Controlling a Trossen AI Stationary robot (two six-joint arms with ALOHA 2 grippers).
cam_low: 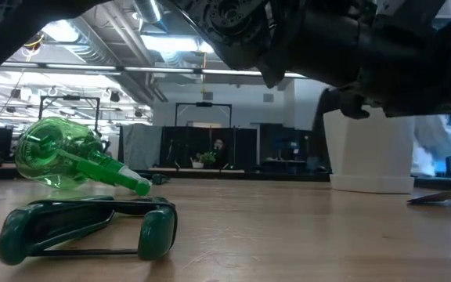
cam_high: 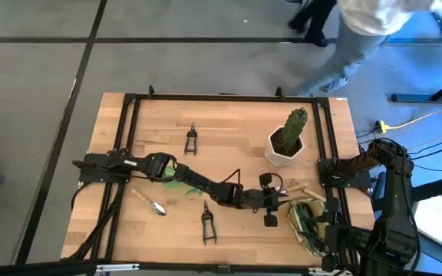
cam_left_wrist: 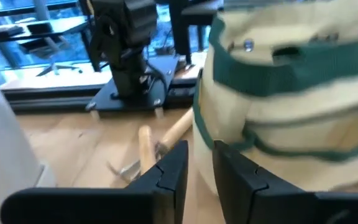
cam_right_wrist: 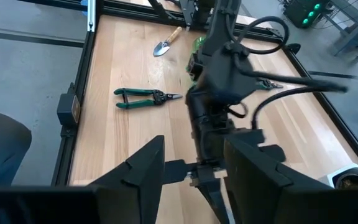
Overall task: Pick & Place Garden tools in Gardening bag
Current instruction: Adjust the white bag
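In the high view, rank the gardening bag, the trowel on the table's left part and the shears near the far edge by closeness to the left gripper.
From the left gripper:
1. Gardening bag, right beside it, table's right front.
2. Shears, toward the far edge.
3. Trowel, left part.

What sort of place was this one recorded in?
Probably a robotics lab or workshop: a wooden table in a black metal frame on a bare concrete floor, with ceiling ducts and workstations with monitors behind it.
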